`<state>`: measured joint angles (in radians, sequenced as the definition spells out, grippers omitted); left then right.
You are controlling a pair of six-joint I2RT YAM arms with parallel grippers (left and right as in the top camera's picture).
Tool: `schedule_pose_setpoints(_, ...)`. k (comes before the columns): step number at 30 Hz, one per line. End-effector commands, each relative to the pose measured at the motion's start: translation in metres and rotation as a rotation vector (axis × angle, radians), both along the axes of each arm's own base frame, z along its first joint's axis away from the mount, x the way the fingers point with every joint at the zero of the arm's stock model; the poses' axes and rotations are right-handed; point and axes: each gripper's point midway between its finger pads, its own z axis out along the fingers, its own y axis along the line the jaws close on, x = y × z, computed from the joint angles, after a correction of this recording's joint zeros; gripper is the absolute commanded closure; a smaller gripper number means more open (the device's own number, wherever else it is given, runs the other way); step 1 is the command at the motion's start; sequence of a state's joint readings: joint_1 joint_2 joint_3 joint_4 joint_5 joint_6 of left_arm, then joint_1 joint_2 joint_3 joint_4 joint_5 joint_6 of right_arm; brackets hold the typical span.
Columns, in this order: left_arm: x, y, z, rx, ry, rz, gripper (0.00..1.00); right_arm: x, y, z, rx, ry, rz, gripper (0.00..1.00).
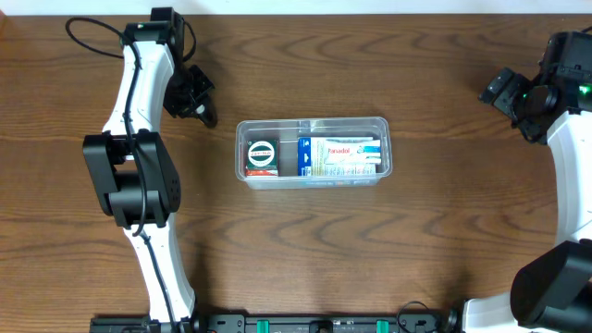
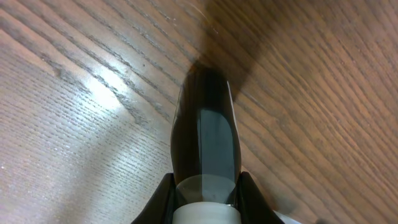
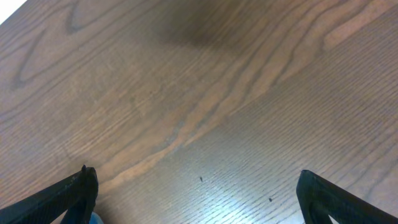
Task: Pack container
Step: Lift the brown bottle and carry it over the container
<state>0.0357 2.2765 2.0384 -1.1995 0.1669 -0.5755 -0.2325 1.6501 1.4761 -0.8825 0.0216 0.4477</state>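
The clear plastic rectangular container (image 1: pixel 313 123), with rounded corners and a rim, sits long side across at the middle of the brown wood-grain table (image 1: pixel 370 259); it is not empty. At the container's left end lies a round item with a green-and-white label (image 1: pixel 262 154), red showing beneath it; the container's right end holds a white-and-blue carton with red lettering (image 1: pixel 340 155); between them is a dark piece (image 1: pixel 289 157) that I cannot identify. The left gripper (image 2: pixel 206 93) is up and to the left of the container, apart from it; its jaws are closed on a dark, glossy bottle-like item with a white end. The right gripper (image 3: pixel 199 190) is well to the right of the container, near the table's far edge; its jaws are spread wide, with only wood grain between them.
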Motion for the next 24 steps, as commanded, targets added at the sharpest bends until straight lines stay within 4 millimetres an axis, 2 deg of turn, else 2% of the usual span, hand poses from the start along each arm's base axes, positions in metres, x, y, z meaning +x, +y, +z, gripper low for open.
schedule_pose_setpoints(1,0.0,0.001,-0.005,0.002,0.01,-0.02,0.9,0.0,-0.002,-0.002,0.003,0.005,-0.014,0.01)
schedule_pose_setpoints(7,-0.007,-0.002,-0.002,-0.008,0.023,-0.106,0.9,0.0,-0.002,-0.002,0.003,0.004,-0.014,0.01)
schedule_pose_setpoints(13,-0.028,-0.009,0.024,-0.046,0.039,-0.242,0.9,0.0,-0.002,-0.002,0.003,0.005,-0.014,0.01)
schedule_pose_setpoints(20,-0.045,-0.019,0.083,-0.048,-0.064,-0.38,0.89,0.0,-0.002,-0.002,0.003,0.004,-0.014,0.01)
schedule_pose_setpoints(24,-0.053,-0.034,0.127,-0.019,-0.187,-0.482,0.9,0.0,-0.002,-0.002,0.003,0.004,-0.014,0.01)
